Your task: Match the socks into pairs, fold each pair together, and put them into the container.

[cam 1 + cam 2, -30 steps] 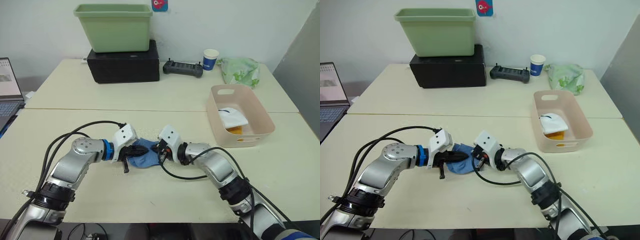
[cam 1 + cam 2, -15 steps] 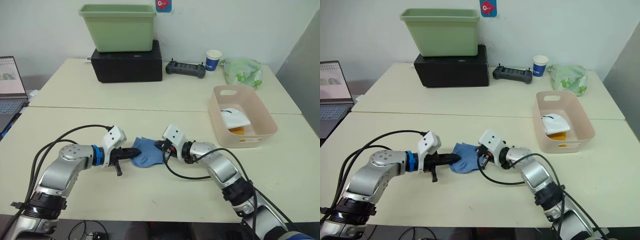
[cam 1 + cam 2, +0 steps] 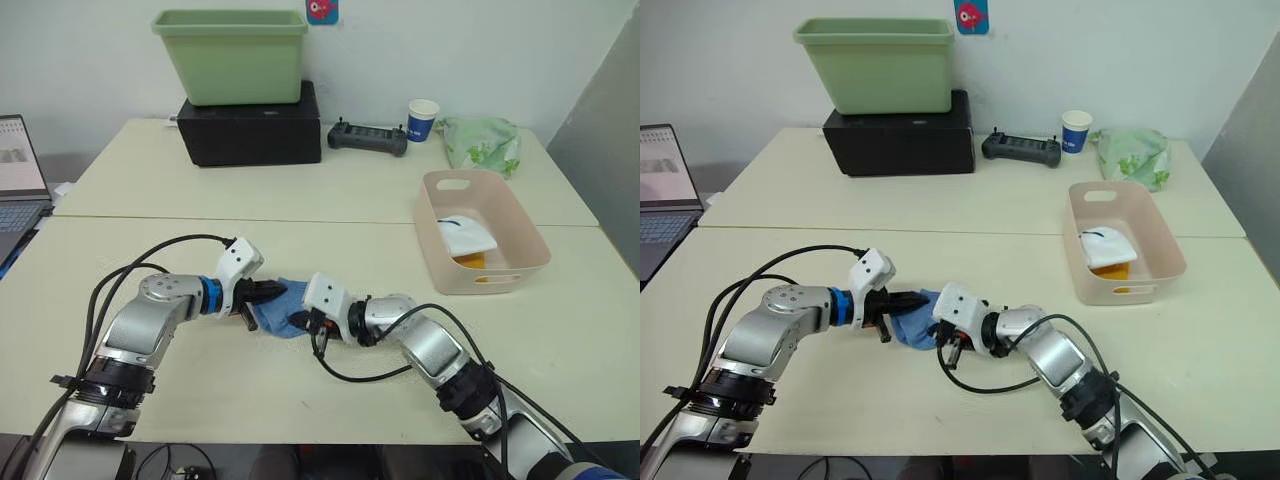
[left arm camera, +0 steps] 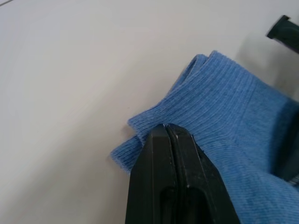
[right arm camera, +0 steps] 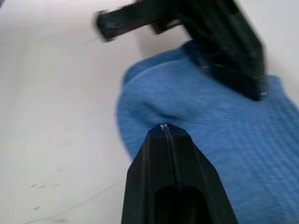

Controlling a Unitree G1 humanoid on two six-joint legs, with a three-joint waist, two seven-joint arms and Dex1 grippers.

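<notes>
Lying bunched on the near table (image 3: pixel 330 400), the blue socks (image 3: pixel 283 310) are being touched from both sides: left gripper (image 4: pixel 167 132) is resting shut on the cuff edge, right gripper (image 5: pixel 163 128) is resting shut on the opposite side. White sock (image 3: pixel 462 236) and a yellow sock (image 3: pixel 472 261) are sitting inside the pink container (image 3: pixel 530 243), well apart at right.

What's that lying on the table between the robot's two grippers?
Blue socks, bunched together. The left gripper and right gripper each rest shut on the fabric, seen in both wrist views.
</notes>
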